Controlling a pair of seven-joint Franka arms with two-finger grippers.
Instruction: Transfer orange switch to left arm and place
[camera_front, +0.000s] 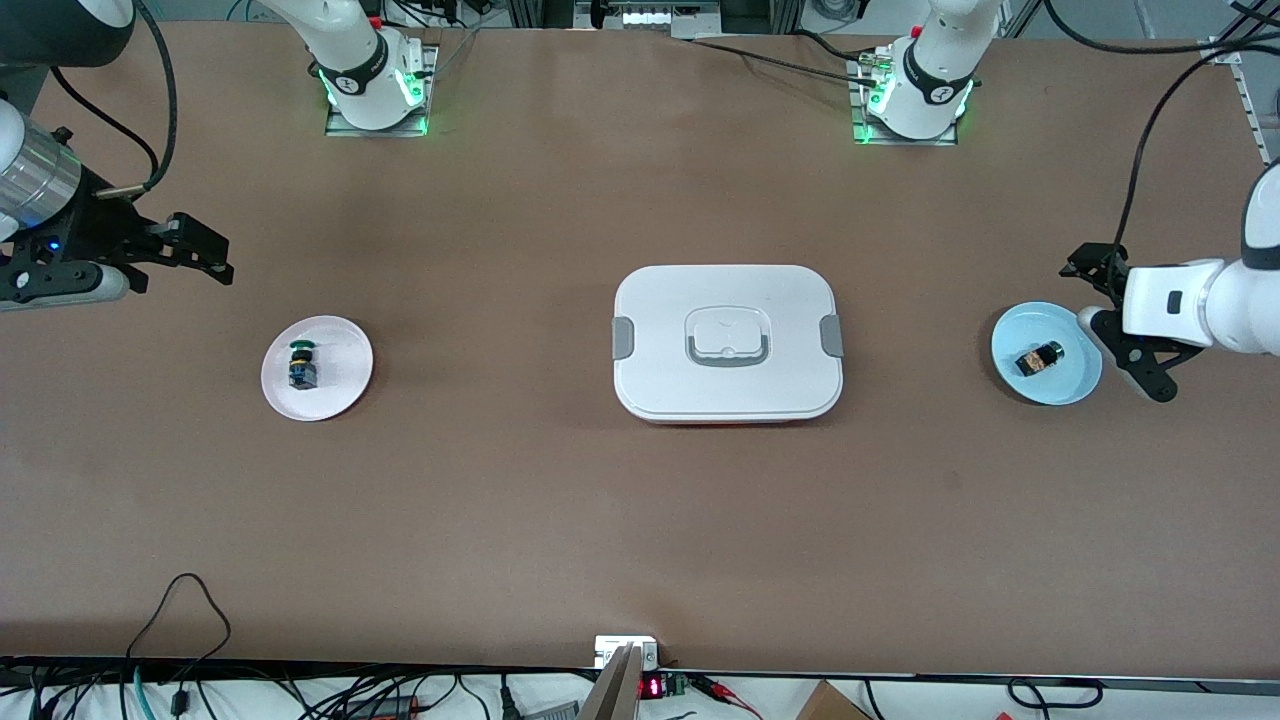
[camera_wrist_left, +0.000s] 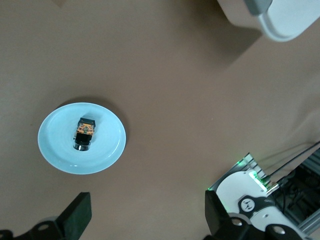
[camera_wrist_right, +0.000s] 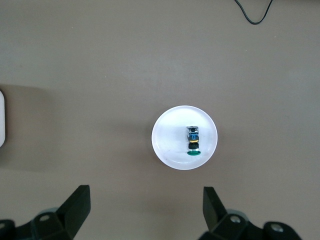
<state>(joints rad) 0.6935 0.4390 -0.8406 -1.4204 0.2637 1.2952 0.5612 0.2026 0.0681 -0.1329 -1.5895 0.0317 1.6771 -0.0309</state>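
Orange switch (camera_front: 1040, 358) is lying on the blue plate (camera_front: 1070, 385), frame's right; left gripper (camera_front: 1115, 325) and right gripper (camera_front: 215, 255) are hovering released.

Both arms (camera_front: 950, 60) have glossy white shells, green-lit bases on grey plates and black cables. Each black tool (camera_front: 1115, 320) carries two angular fingers (camera_wrist_left: 75, 215).

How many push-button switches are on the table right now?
2. The orange switch lies on the blue plate toward the left arm's end; the green-capped switch sits on the white plate toward the right arm's end. None seems hidden.
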